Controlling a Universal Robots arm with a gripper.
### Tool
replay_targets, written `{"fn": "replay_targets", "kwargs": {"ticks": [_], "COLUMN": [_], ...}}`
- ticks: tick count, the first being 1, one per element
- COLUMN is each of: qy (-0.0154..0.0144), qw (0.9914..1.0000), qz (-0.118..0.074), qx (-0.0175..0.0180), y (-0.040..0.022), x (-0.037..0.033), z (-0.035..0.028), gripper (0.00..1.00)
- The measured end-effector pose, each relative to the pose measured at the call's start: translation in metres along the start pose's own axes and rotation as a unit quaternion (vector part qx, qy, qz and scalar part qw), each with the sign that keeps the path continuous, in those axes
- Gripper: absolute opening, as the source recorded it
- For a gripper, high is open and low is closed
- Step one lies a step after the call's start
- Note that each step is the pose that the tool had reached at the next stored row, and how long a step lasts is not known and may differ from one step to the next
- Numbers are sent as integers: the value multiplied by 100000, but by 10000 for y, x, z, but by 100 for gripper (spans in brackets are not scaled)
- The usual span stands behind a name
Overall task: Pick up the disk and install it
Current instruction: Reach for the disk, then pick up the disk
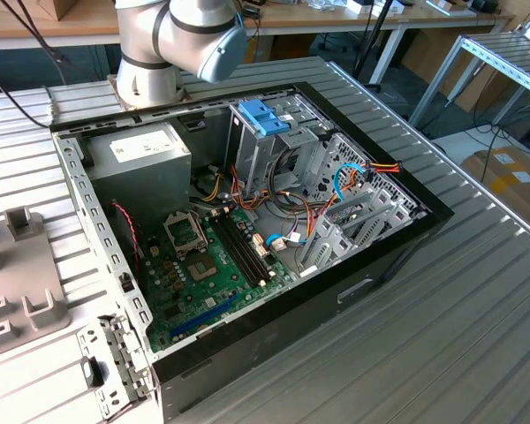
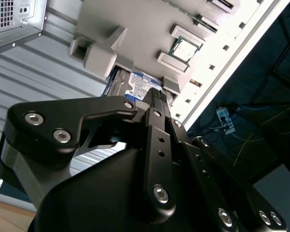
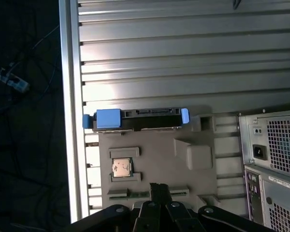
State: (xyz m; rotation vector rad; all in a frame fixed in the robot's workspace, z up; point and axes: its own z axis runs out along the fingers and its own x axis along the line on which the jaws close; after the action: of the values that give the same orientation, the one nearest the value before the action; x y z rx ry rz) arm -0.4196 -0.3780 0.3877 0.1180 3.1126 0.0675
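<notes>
Dark metal disk: flat drive with a white label and blue plastic rails at both ends [image 3: 140, 117], seated in a slot along one edge of the fixture plate, with nothing touching it

Disk label: in the second wrist view the white and blue print [image 2: 141, 83] shows just past the fingertips

Fixture plate: pale grey moulded plastic [image 3: 157, 154], also holding a small square processor chip [image 3: 121, 167]

Gripper: black two-finger claw [image 3: 159, 186] hanging over the plate, apart from the disk; the fingers look pressed together with nothing between them

Table: ribbed aluminium surface [image 3: 183, 58] under the plate

Computer case: open black tower lying on its side [image 1: 384, 252], well apart from the disk, with a light-blue bracket [image 1: 263, 115] atop its metal drive cage [image 1: 274, 155]

Step in hand: by my reading, the approach before the pick; nothing is lifted yet

Next move calls for: fingers parted wider than the drive's body and lined up squarely across it, clear of the plate's raised blocks
</notes>
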Motion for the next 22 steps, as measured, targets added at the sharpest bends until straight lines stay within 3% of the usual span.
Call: {"fn": "replay_targets", "kwargs": {"ticks": [7, 22], "qy": [-10, -7], "qw": [100000, 100000], "qz": [1, 1], "qx": [-5, -4], "y": [63, 79], "x": [85, 94], "z": [9, 10], "gripper": [11, 11]}}
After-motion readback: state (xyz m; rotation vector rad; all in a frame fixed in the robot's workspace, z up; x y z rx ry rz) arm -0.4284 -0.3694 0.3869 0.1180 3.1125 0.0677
